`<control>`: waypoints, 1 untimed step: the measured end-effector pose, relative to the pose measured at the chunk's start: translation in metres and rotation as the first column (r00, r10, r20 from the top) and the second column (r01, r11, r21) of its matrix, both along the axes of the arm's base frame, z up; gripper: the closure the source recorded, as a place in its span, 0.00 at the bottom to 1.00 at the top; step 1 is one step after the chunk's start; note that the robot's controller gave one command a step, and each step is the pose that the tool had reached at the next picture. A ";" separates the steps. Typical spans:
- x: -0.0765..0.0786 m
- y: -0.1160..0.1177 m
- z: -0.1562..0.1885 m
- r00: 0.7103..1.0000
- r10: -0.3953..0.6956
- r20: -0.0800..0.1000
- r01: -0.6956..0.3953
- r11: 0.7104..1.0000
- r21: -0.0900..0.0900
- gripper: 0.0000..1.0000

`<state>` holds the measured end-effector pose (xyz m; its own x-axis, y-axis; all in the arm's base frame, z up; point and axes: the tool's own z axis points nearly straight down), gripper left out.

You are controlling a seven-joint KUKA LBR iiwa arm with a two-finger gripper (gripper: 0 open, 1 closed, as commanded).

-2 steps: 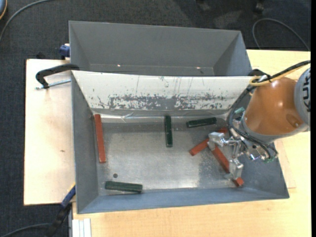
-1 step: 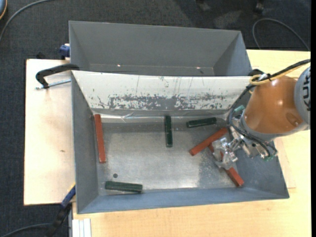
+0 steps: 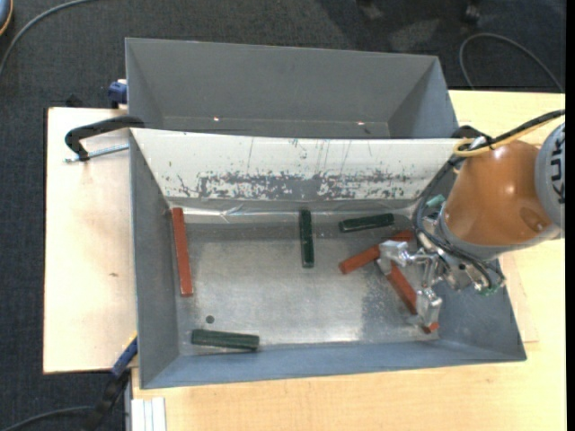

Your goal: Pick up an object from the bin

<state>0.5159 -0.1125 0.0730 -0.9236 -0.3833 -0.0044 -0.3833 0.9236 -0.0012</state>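
Bin: grey metal [image 3: 153, 268].
Gripper [image 3: 415, 281]: low at right front, over a slanting red stick [image 3: 402, 287].
Nearby: second red stick [image 3: 359, 260] just left; dark green stick [image 3: 366, 224] behind.
Elsewhere: long red stick [image 3: 182, 251] along left wall; green stick [image 3: 306, 238] at centre; another green stick [image 3: 225, 339] front left.

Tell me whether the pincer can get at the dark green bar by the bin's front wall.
Probably yes: the dark green bar lies alone on the bin floor, nothing between it and the pincer.

- Your bin [image 3: 151, 277]: long stick [image 3: 182, 251] along the left wall.
- Short stick [image 3: 225, 339] near left.
- Centre stick [image 3: 307, 238] far middle.
- Right of it, far stick [image 3: 366, 224], slanted stick [image 3: 359, 260], then gripper [image 3: 429, 308] over right stick [image 3: 402, 285].
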 end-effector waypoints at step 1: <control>-0.013 -0.003 -0.002 0.863 0.505 -0.001 -0.505 0.863 0.000 0.00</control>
<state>0.5029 -0.1156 0.0711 -0.6036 -0.7973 -0.0032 -0.7973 0.6036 -0.0005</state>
